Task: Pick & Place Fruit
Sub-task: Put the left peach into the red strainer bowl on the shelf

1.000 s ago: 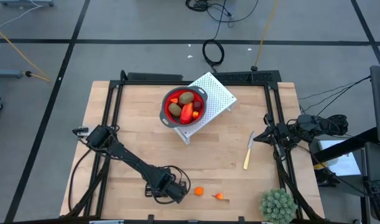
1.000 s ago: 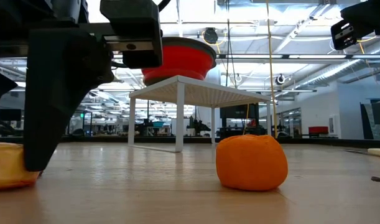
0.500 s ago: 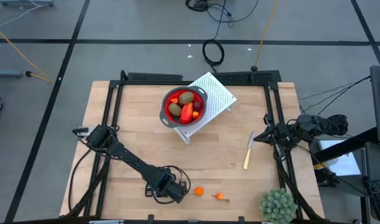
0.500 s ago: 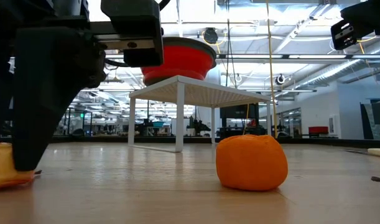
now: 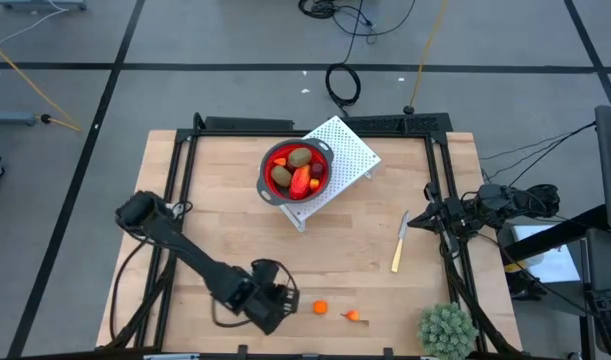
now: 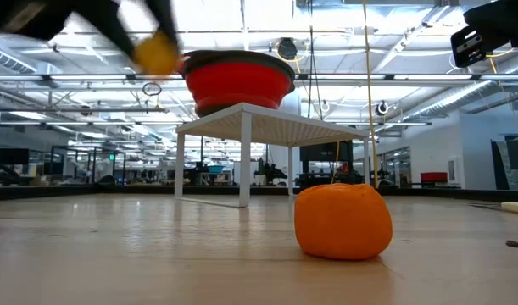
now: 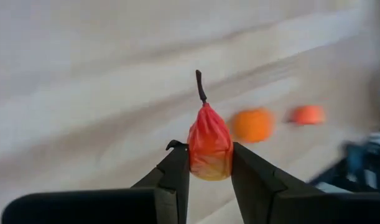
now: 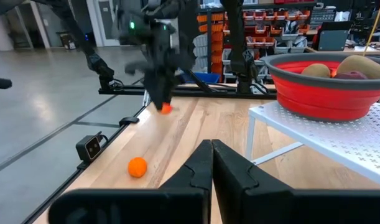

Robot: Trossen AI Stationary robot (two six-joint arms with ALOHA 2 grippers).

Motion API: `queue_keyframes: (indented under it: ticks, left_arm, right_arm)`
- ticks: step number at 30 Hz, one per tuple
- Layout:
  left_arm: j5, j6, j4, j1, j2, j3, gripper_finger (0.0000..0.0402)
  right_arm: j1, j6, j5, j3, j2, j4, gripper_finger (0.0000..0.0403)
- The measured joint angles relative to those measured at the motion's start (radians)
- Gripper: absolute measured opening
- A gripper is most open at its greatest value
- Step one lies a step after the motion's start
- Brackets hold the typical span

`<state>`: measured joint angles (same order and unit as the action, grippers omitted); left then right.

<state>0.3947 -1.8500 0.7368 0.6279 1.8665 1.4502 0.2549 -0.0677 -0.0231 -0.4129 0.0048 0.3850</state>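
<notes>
Left gripper (image 7: 209,163) lower centre, fingers clamped on small red-orange stemmed fruit (image 7: 209,146), raised off surface (image 5: 385,290). Right gripper (image 5: 415,222) right edge, fingers closed, empty.

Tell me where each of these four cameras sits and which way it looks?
High view: overhead, looking straight down at the table; both arms show.
Low view: at tabletop height, facing an orange ball; the left arm is a blur above.
Left wrist view: on the left arm, looking past the left tool pinching a small pear.
Right wrist view: on the right arm, over the shut right tool.
Shared: the red bowl appears in the low and right wrist views.
</notes>
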Motion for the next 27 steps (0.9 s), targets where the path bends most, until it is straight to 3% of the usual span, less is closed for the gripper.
queue_keyframes:
  ticks: [5,12,21,27]
  left_arm:
    - [0.205,0.289,-0.087,0.040,-0.073,0.000,0.0095]
    - [0.307,0.778,-0.417,0.066,-0.105,0.000,0.0095]
    - [0.254,1.396,-0.975,0.070,-0.103,0.000,0.0095]
    - [0.112,1.781,-1.315,0.073,-0.103,0.000,0.0095]
  right_arm:
    - [0.000,0.000,-0.001,0.000,0.000,0.000,0.0000]
    - [0.000,0.006,-0.001,0.000,0.000,0.000,0.0000]
    - [0.000,0.008,-0.001,0.000,0.000,0.000,0.0000]
    - [0.000,0.008,-0.001,0.000,0.000,0.000,0.0000]
